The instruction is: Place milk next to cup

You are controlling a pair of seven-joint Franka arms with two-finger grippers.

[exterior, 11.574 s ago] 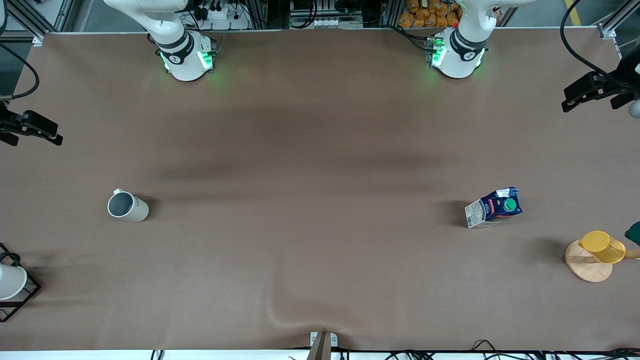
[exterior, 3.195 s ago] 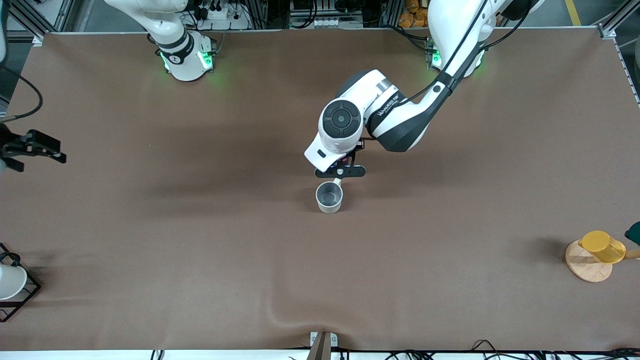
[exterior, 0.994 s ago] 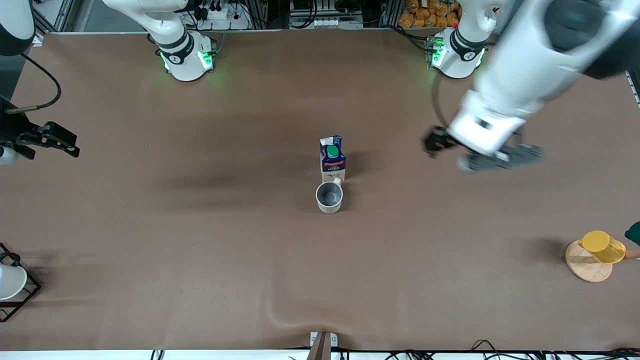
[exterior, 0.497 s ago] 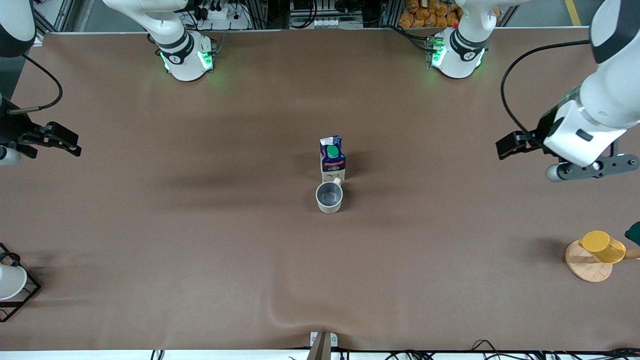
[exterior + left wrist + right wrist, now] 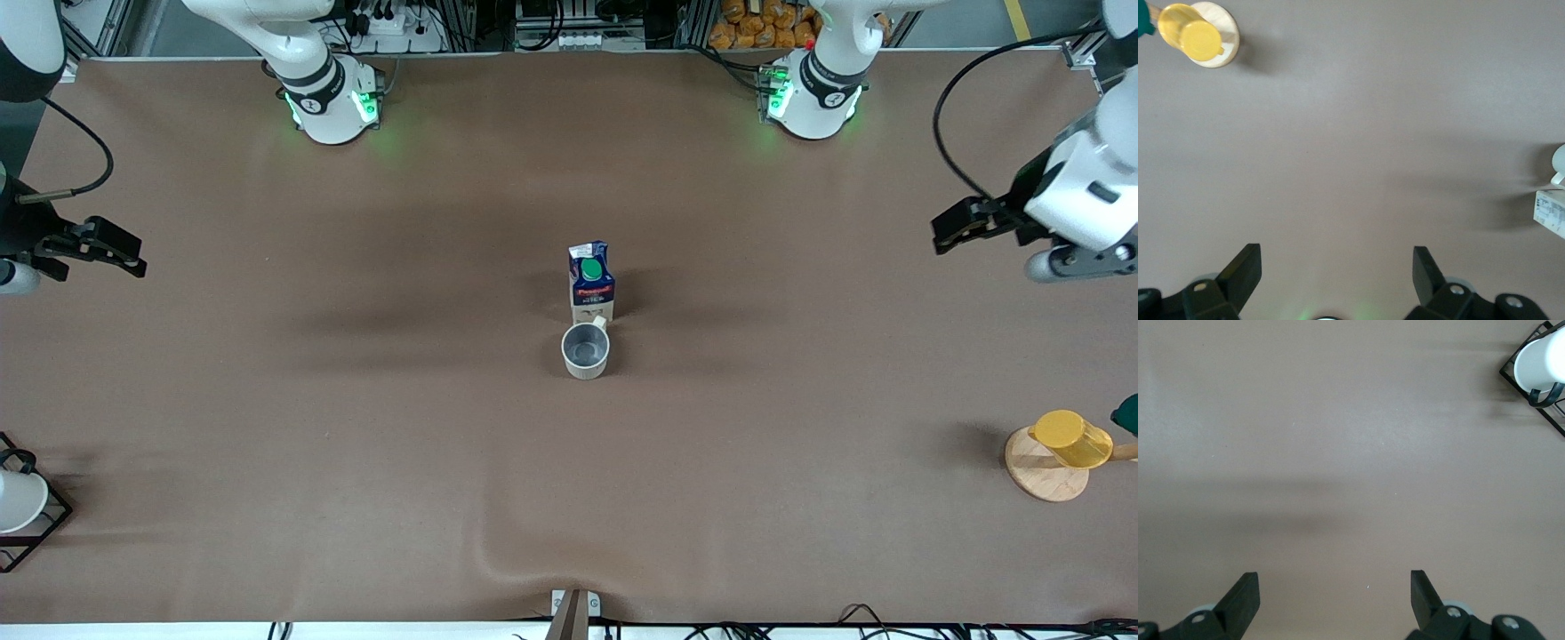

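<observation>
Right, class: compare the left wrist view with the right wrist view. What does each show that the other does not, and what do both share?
Only the left wrist view shows the yellow cup on its round wooden coaster, plus, at the picture's edge, a corner of the milk and a sliver of the cup beside it.

Only the right wrist view shows the white cup in its black wire frame.

Both share the bare brown table below and an open, empty tool: the left tool and the right tool.

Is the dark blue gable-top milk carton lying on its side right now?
No, the dark blue milk carton stands upright, green cap up, right beside the off-white mug.
</observation>
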